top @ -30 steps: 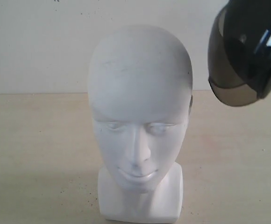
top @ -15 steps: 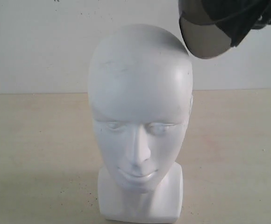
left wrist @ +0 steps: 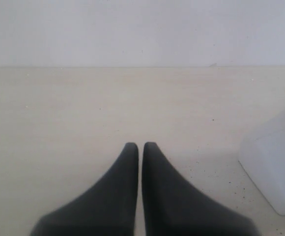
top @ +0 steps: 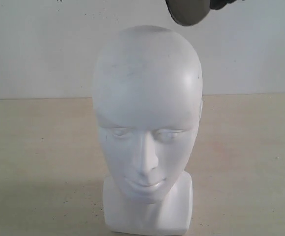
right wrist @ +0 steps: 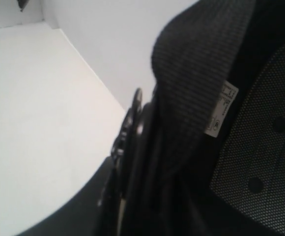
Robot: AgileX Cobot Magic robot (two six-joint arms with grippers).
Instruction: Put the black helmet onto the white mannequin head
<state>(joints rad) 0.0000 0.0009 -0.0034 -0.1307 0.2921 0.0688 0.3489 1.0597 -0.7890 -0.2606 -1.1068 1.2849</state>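
The head (top: 147,98) stands upright in the middle of a pale table (top: 34,147), face to the exterior camera, with a plain white wall (top: 44,49) behind it. The helmet (top: 186,12) is in the air at the top edge of that view, and only the lower curve of its smoky visor shows. It hangs just above the crown and a little to the right of it, close but not touching. Nothing lies between the two.

The right wrist view is filled by the helmet's inside: a woven strap (right wrist: 201,73) with a small white label (right wrist: 221,110) and dotted mesh lining (right wrist: 260,147). The right gripper's fingers are hidden there, but the helmet hangs aloft at that wrist, so it is grasped.

The left gripper (left wrist: 140,146) sits low over the bare table, its two dark fingers clenched together with only a thin slit between them and nothing in them. The head's neck base (left wrist: 272,162) stands off to one side of it, apart
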